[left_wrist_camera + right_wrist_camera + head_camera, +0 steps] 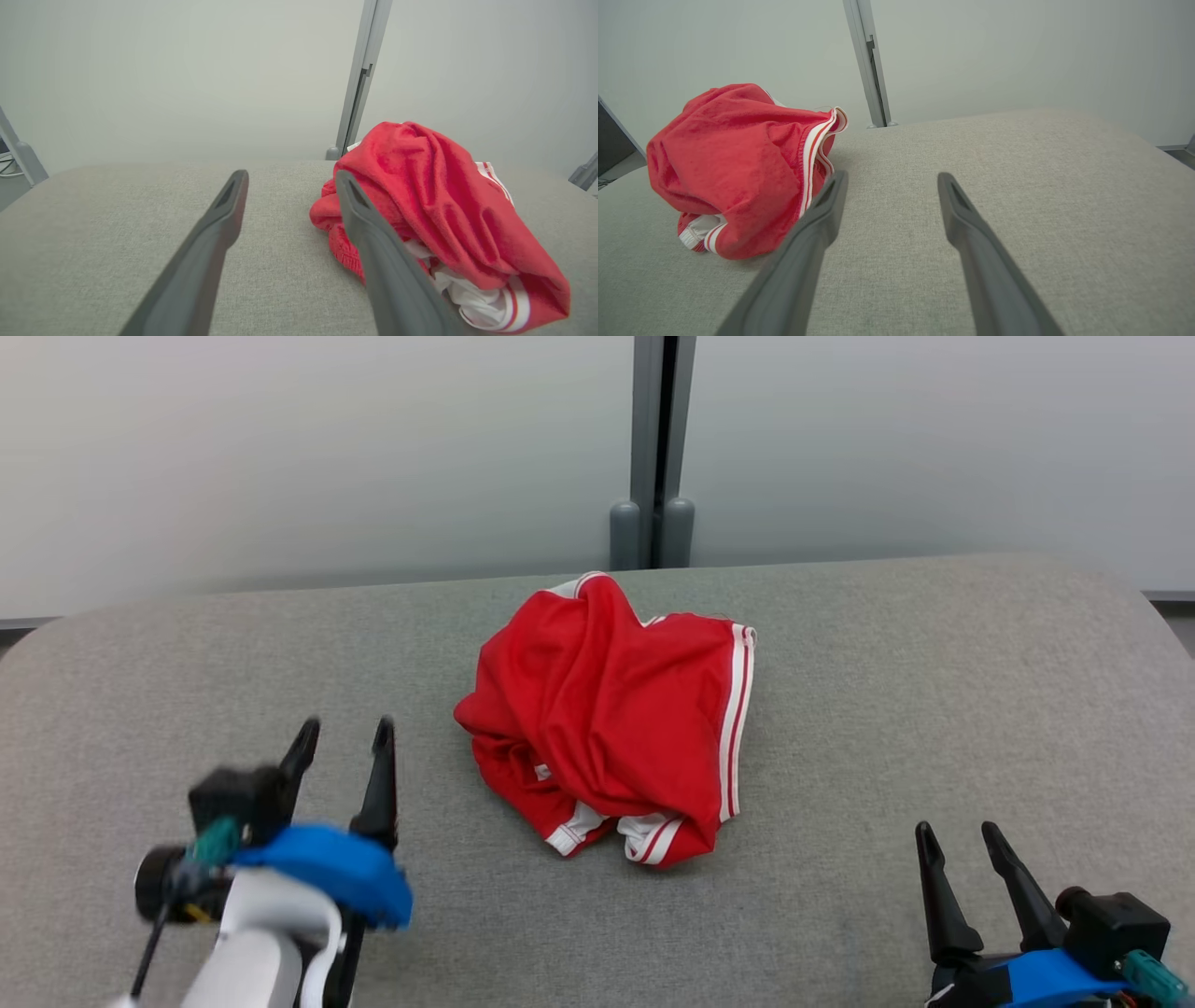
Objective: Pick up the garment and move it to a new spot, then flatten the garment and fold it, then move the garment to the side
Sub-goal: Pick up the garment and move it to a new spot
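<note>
Left end effector (346, 726): released, fingers spread, holding nothing, positioned over the grey fabric-covered surface (934, 691), near the left side of the crumpled red fabric garment (616, 709) with white stripe trim, clear of it. Right end effector (957, 831): released, empty, well apart from the garment's right side. The garment lies bunched mid-surface, toward the far edge, before a grey upright post (653, 448).

I can't find any words, numbers or signs to read here. The red garment (607, 709) has white stripes along its edges, but I can't read any letters or labels on it.
</note>
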Controlling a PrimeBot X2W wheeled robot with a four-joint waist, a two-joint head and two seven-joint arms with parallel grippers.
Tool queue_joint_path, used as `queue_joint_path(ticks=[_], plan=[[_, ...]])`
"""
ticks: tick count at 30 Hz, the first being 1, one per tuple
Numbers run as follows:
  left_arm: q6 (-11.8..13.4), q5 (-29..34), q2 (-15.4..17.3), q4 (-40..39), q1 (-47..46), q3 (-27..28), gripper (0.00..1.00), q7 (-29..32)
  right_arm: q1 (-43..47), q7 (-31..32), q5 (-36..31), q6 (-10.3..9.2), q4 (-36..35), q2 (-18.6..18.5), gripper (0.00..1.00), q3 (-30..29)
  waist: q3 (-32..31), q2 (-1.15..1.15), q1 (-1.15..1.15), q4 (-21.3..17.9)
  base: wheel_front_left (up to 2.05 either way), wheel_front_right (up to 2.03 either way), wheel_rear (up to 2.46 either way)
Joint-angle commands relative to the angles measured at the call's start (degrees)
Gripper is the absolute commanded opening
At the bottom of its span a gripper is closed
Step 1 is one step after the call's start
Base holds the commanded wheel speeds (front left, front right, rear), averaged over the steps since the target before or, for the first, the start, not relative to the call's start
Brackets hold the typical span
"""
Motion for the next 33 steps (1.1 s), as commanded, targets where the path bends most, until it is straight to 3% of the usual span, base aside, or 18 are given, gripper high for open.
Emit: queue_joint_path(ticks=[1,8,16,23,33], plan=[[-0.41,-1.12,-0.82,-0.47,-3.37,-0.38,1.00,3.39,-1.19,-0.26,0.34,0.03,0.08,-0.29,1.00,0.19,0.45,-0.01,-0.01,-0.48,0.00,0.00,0.00],[-5.69,-7.00,-1.22,-0.01,-16.34,-3.37,1.00,21.12,-3.82,-1.33,2.31,0.03,0.88,-0.30,1.00,2.89,3.43,-0.01,-0.01,-4.72,0.00,0.00,0.00],[-6.69,-11.92,1.68,5.77,-24.14,-2.76,1.00,36.06,-7.05,-4.26,5.78,0.03,4.68,-0.29,1.00,5.88,7.15,-0.01,-0.01,-11.66,0.00,0.00,0.00],[-6.39,-13.78,3.23,8.79,-24.15,-3.01,1.00,42.09,-8.23,-5.66,7.50,0.03,7.24,-0.30,1.00,6.31,8.15,-0.01,-0.01,-15.65,0.00,0.00,0.00],[-6.50,-14.82,3.46,5.98,-26.73,-2.78,1.00,43.83,-8.41,-6.10,7.59,0.03,8.38,-0.30,1.00,6.74,7.70,-0.01,-0.01,-17.80,0.00,0.00,0.00]])
